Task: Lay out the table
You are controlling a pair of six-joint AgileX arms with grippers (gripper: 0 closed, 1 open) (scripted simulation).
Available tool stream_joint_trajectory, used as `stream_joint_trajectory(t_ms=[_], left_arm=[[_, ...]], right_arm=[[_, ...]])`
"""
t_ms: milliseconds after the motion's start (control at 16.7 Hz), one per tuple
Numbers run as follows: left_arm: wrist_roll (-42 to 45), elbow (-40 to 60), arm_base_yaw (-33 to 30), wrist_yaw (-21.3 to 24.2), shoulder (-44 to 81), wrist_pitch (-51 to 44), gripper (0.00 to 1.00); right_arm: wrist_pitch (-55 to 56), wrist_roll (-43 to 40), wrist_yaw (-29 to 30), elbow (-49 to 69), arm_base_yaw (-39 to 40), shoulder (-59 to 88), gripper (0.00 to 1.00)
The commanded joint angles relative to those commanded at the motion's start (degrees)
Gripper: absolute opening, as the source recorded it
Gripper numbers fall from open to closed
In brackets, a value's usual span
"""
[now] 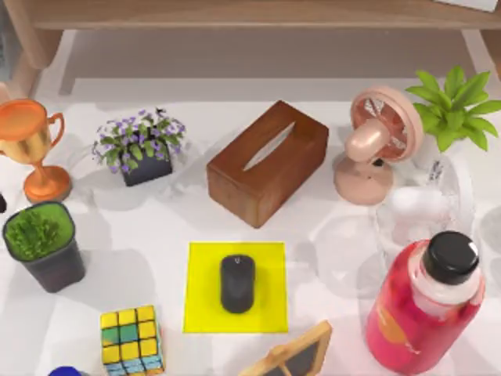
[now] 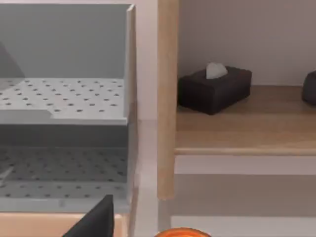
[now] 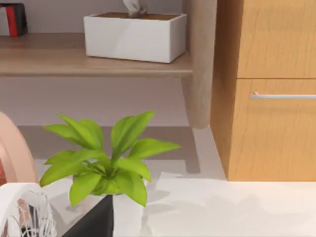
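Though crowded, table (image 1: 329, 235) with mouse (image 1: 237, 283)

Table (image 1: 329, 235): smooth white top, glossy, soft shadows. Tissue box (image 1: 268, 163): dark reddish-brown wood, satin grain. Yellow mat (image 1: 202, 301): flat, matt. Mouse (image 1: 237, 283): black plastic, faint sheen. Trophy (image 1: 30, 145): orange metallic, polished highlights. Pink fan (image 1: 377, 141): smooth plastic. Bottle (image 1: 419, 313): glossy red-pink plastic, shiny black cap (image 1: 451, 256). Cube (image 1: 131, 340): shiny coloured tiles. Pot (image 1: 52, 266): dark, dull. Shelf frame (image 1: 235, 16): pale wood, matt. Grey panel (image 2: 64, 94) in left wrist view: perforated, metal-like. Cabinet (image 3: 276, 98) in right wrist view: light wood, metal handle (image 3: 282, 95).
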Motion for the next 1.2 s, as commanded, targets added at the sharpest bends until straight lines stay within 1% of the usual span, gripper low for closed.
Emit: stream_joint_trajectory(t_ms=[540, 720, 840, 960, 1080, 1200], left_arm=[[0.18, 51.57, -8.70, -7.72, 49.52, -1.20, 1.00], [0.23, 66.80, -11.24, -9.97, 64.28, -1.55, 1.00], [0.26, 74.90, -12.64, -11.22, 72.26, -1.74, 1.00], [0.28, 80.97, -13.73, -12.19, 78.22, -1.89, 1.00], [0.30, 84.89, -14.45, -12.82, 81.93, -1.99, 1.00], [0.30, 86.46, -14.74, -13.08, 83.31, -2.03, 1.00]], right_arm=[[0.00, 0.00, 0.00, 0.00, 0.00, 0.00, 1.00], [0.00, 0.00, 0.00, 0.00, 0.00, 0.00, 1.00], [0.00, 0.00, 0.00, 0.00, 0.00, 0.00, 1.00], [0.00, 0.00, 0.00, 0.00, 0.00, 0.00, 1.00], [0.00, 0.00, 0.00, 0.00, 0.00, 0.00, 1.00], [0.00, 0.00, 0.00, 0.00, 0.00, 0.00, 1.00]])
